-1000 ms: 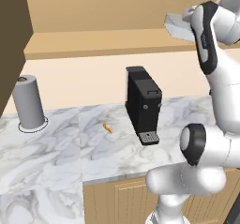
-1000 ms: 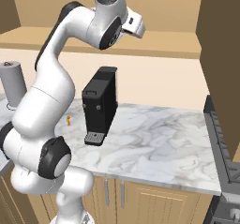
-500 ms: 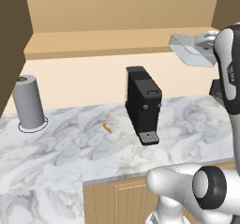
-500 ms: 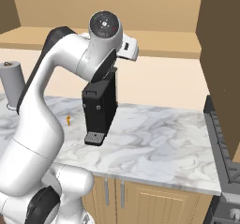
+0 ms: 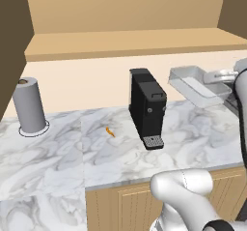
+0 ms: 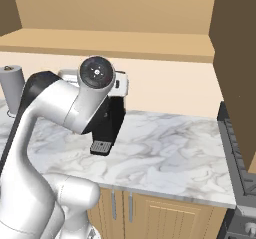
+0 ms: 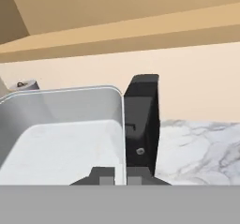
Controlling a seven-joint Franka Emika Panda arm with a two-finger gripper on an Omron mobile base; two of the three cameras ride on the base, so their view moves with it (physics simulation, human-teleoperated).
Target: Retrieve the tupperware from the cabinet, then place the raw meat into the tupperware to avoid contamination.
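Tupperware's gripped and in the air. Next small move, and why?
Probably lower it onto bare counter left of the coffee machine, near the meat. The gripper is shut on the tupperware rim, holding it above the counter to the machine's right, while the meat lies on the marble to its left.

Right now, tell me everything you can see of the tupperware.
The tupperware is a shallow, translucent whitish-grey plastic box with rounded corners and a thin rim, open and empty. It hangs in the air above the marble counter, right of the black coffee machine in the left base view. The gripper is shut on its rim.
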